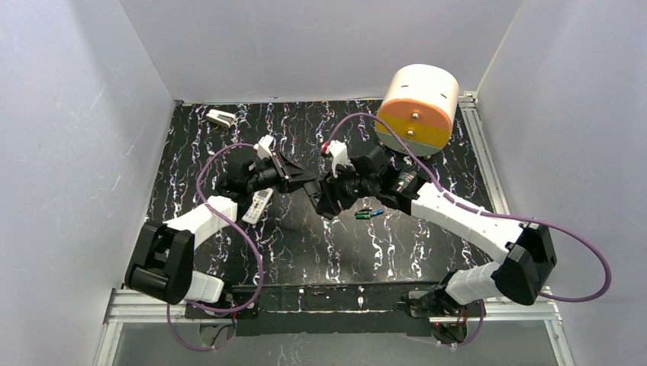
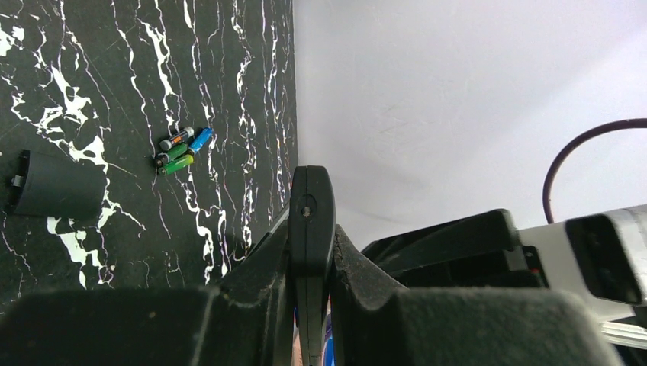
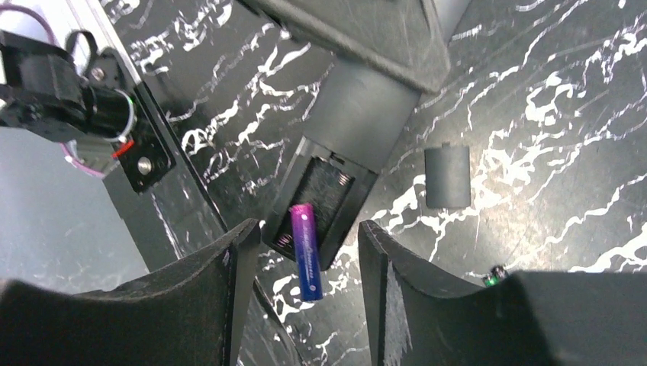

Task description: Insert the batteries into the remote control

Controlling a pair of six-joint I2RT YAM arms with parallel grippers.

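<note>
**A:** What could go wrong from here?

**B:** The right fingers (image 3: 229, 290) stand wide on either side of the purple battery (image 3: 306, 252) and don't touch it. The battery sits only half inside the open bay of the black remote control (image 3: 355, 122), askew, with one end overhanging the bay's edge. I'd judge that a nudge could tip it out onto the surface (image 1: 305, 252).

**A:** And the remote itself?

**B:** The left fingers (image 2: 263, 278) are clamped on it edge-on, over the middle of the surface. Pressing the battery home at the free end could lever the remote round in that grip.

**A:** What's around it?

**B:** The spare batteries (image 1: 368, 213), green and blue, lie bunched just right of the right fingers, so a dropped cell could roll in among them. A dark cover (image 3: 446, 177) lies loose near them, not touching. A white handset (image 1: 259, 206) lies near-left under the left arm. A white-and-grey block (image 1: 221, 117) sits far left and an orange-faced drum (image 1: 420, 107) far right. None of these blocks the bay.
</note>
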